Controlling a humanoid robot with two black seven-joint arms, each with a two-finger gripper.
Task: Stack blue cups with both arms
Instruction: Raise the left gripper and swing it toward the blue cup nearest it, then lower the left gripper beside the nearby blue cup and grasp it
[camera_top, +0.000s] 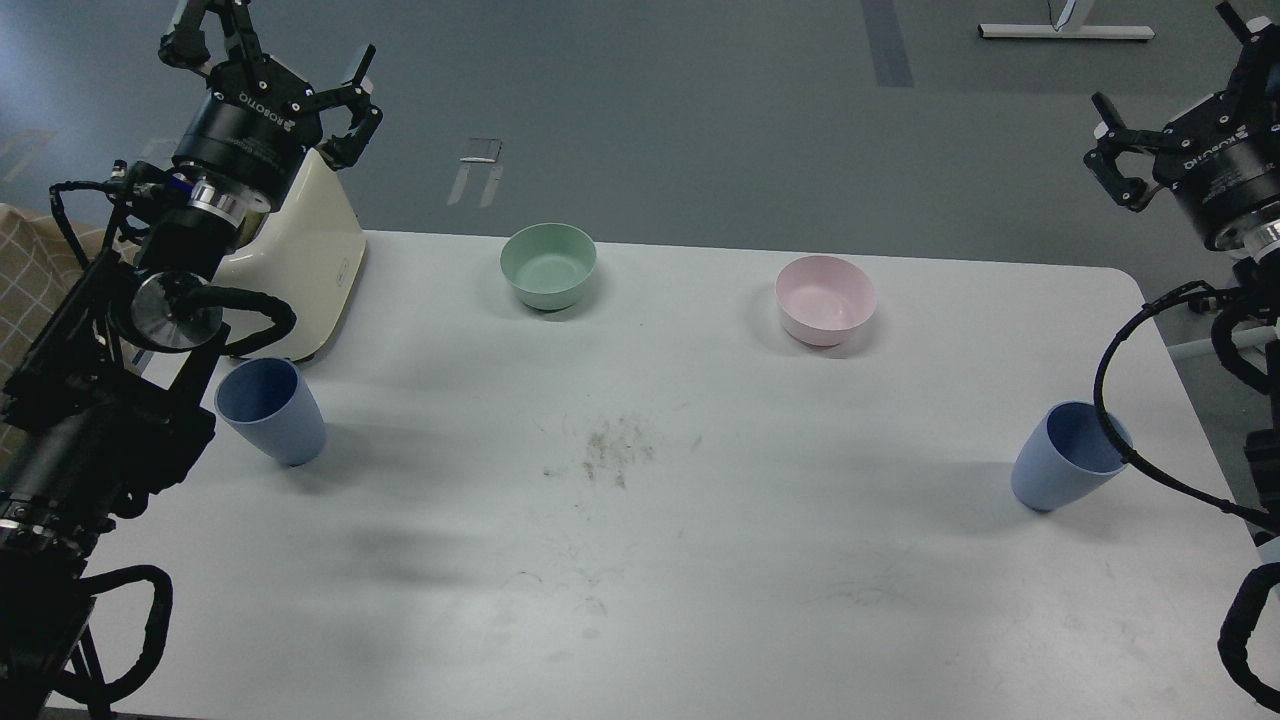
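Blue cups (272, 410) (1068, 455) stand untouched at opposite table (640, 560) ends, both end effectors (275, 55) (1165, 135) raised, spread, empty; I'd lower each first

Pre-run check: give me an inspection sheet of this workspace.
Surface: white rectangular table, dark smudges at centre.
Job's things: two pale-blue plastic tumblers, upright, far apart: left one, right one.
Clutter: green bowl, pink bowl, cream appliance.
End effectors: left end effector and right end effector raised, open, empty.
Cables: black cable loop crosses the right tumbler.
Surroundings: grey floor.
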